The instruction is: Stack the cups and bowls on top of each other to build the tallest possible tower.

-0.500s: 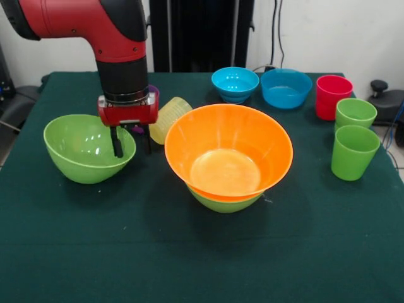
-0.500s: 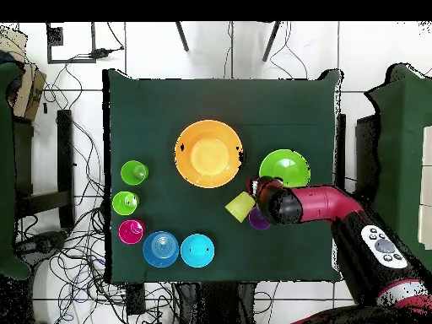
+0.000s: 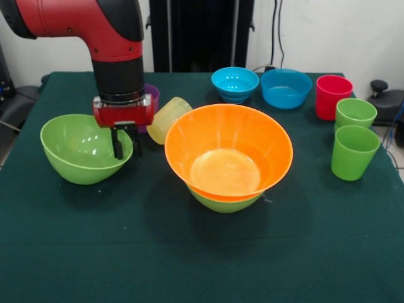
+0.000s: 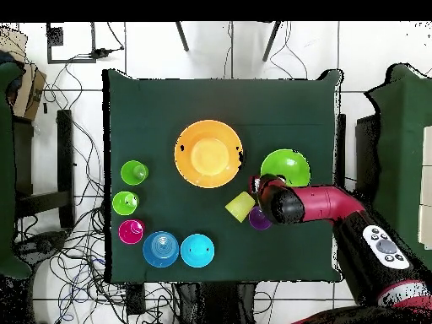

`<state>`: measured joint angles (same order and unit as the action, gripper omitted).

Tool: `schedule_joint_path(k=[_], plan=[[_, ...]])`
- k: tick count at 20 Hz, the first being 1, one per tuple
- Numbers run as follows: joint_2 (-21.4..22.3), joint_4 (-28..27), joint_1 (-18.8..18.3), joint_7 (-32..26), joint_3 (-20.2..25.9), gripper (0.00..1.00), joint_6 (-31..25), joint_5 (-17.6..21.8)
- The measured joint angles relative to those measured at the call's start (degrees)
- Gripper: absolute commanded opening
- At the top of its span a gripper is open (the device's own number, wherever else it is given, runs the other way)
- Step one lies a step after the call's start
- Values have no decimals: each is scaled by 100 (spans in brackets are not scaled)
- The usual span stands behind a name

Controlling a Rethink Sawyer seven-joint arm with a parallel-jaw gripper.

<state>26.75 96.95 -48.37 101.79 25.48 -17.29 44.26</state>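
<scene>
Gripping the lone lime green bowl's (image 3: 82,151) rim, pincer (image 3: 125,144) beside the tipped yellow cup (image 3: 167,118).

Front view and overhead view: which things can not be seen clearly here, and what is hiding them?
- Purple cup: front view, mostly hidden behind the arm; overhead, partly under it.
- Lower lime green bowl: front view shows only its underside; overhead, the orange bowl covers it fully.
- Gripper: front view, grip on the left lime green bowl rim unclear; overhead, the arm covers it.
</scene>
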Motion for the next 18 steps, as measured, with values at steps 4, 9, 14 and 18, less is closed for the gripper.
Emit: schedule_joint_path(k=[4, 9, 14, 18], plan=[[141, 18, -11, 0, 0, 0, 1, 1], [480, 69, -84, 0, -2, 0, 0, -4], [801, 156, -134, 1, -19, 0, -2, -4], [878, 201, -132, 1, -30, 0, -2, -4]])
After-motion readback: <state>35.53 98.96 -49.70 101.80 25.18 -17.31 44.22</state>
